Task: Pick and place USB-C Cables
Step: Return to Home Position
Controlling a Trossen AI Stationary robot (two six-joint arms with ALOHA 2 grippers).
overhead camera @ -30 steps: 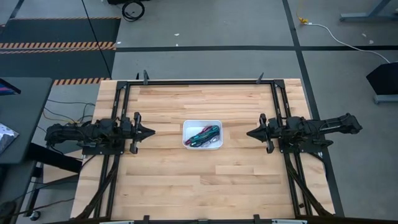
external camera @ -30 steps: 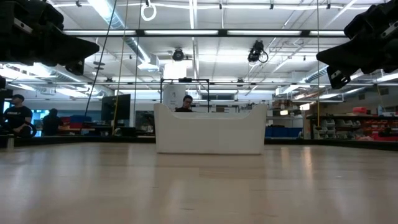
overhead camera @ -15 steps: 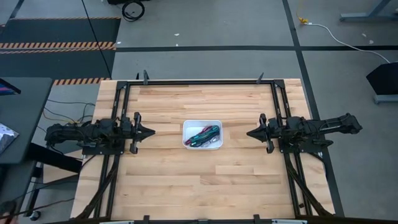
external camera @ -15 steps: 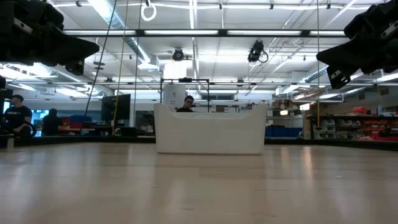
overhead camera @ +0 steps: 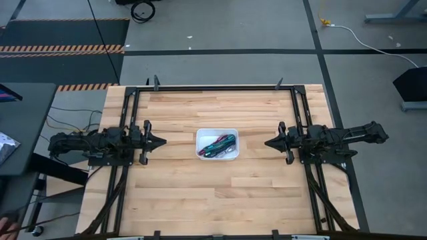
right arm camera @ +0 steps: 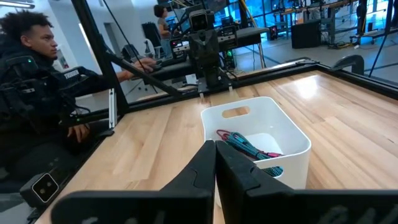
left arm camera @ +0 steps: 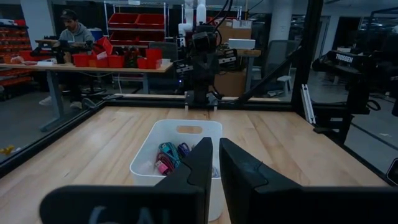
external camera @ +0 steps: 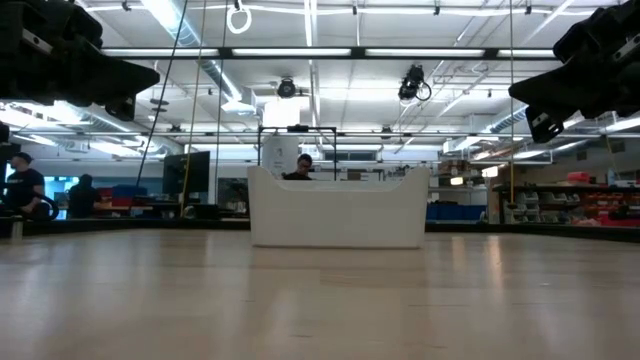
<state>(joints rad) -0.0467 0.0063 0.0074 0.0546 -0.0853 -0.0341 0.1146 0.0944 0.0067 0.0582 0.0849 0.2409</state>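
Observation:
The USB-C cables [overhead camera: 219, 144] lie bundled together inside the white tray [overhead camera: 200, 133] at the table's middle, with green, maroon red and dark strands showing from above. In the left wrist view I see teal, purple and red cables [left arm camera: 169, 153]; in the right wrist view, teal and maroon ones [right arm camera: 244, 145]. My left gripper [overhead camera: 162, 141] hovers left of the tray, shut and pointing at it. My right gripper [overhead camera: 267, 143] hovers right of it, shut and pointing at it. Neither touches anything.
The tray [external camera: 337, 210] stands on bare wooden tabletop, with open board on all sides. A black frame [overhead camera: 217, 87] runs along the table's far edge and down both sides by the arm bases. People sit at benches in the room beyond the table.

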